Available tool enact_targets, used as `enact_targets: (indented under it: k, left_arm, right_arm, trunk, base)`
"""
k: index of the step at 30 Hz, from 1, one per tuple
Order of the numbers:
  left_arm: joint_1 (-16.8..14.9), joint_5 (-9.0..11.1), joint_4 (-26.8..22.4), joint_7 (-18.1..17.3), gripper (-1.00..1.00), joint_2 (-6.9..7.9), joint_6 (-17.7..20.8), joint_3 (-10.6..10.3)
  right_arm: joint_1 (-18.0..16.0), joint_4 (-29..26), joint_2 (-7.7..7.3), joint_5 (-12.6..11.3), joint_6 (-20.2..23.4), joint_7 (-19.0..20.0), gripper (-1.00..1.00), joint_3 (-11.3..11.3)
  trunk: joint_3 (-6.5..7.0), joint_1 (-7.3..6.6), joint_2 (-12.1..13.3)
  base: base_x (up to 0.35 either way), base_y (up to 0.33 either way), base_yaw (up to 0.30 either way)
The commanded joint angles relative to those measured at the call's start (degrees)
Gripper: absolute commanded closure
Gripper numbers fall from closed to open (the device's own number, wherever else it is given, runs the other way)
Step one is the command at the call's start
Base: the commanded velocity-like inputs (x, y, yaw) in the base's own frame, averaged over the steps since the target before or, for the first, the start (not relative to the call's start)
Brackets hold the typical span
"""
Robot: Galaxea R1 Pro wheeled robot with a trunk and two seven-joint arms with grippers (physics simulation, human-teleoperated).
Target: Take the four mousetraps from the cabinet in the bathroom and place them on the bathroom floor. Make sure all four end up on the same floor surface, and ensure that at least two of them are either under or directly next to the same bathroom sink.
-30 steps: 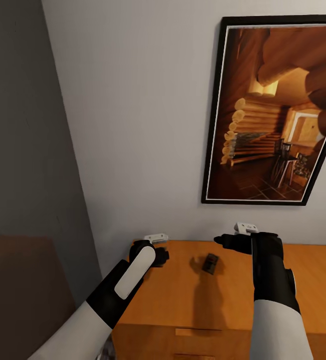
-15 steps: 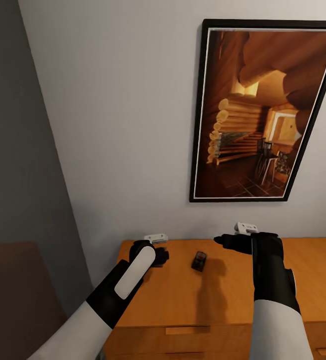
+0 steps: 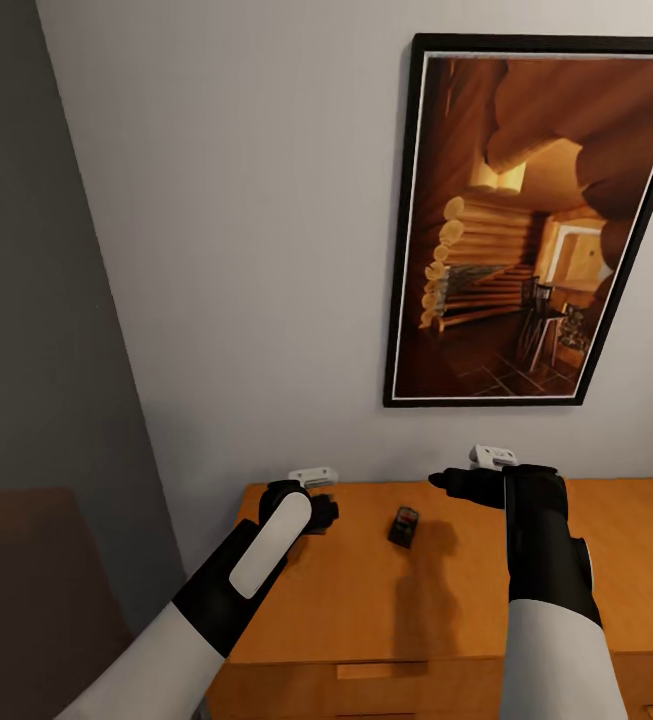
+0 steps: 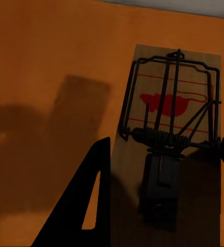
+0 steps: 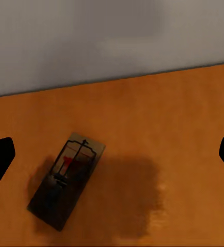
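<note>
**Traps at the cabinet, none yet on the floor**

Head view: one mousetrap [image 3: 403, 526] lay on the cabinet [image 3: 446, 600] top between both grippers, long axis angled toward the wall.

Left wrist view: the left gripper [image 4: 163, 195] held another mousetrap [image 4: 166, 154] between its jaws.

Right wrist view: the right gripper [image 5: 112, 157] hung wide open above a diagonal trap [image 5: 66, 180].

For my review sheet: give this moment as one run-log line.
stage: at cabinet | left gripper: closed, mousetrap held between fingers | right gripper: open, above cabinet top | second mousetrap: lying between arms
</note>
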Motion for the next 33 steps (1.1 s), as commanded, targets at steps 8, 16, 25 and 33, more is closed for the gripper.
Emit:
enact_targets:
  k: [8, 16, 25, 33]
  left_arm:
    - [-0.1, 0.3, 0.0, 0.6, 1.00, 0.00, 0.3, 0.0]
    - [-0.1, 0.3, 0.1, 0.6, 1.00, 0.00, 0.3, 0.0]
    - [-0.1, 0.3, 0.1, 0.6, 1.00, 0.00, 0.3, 0.0]
    - [-0.1, 0.3, 0.2, 0.6, 1.00, 0.00, 0.3, 0.0]
  right_arm:
    - [-0.1, -0.1, 0.06, 0.6, 0.1, 0.6, -1.00, -0.1]
    - [-0.1, 2.7, 0.06, 0.4, 0.1, 0.7, -1.00, -0.1]
    - [-0.1, 9.0, 0.06, -0.3, 0.1, 5.4, -1.00, 0.6]
    - [-0.1, 9.0, 0.06, -1.4, 0.0, 6.1, -1.00, 0.3]
  trunk:
    - [-0.09, 0.03, -0.1]
    - [-0.09, 0.03, -0.1]
    - [-0.09, 0.03, -0.1]
    - [-0.09, 0.03, -0.1]
  base:
    - [0.076, 0.053, 0.000]
    - [0.004, 0.003, 0.000]
    - [0.000, 0.000, 0.000]
    - [0.000, 0.000, 0.000]
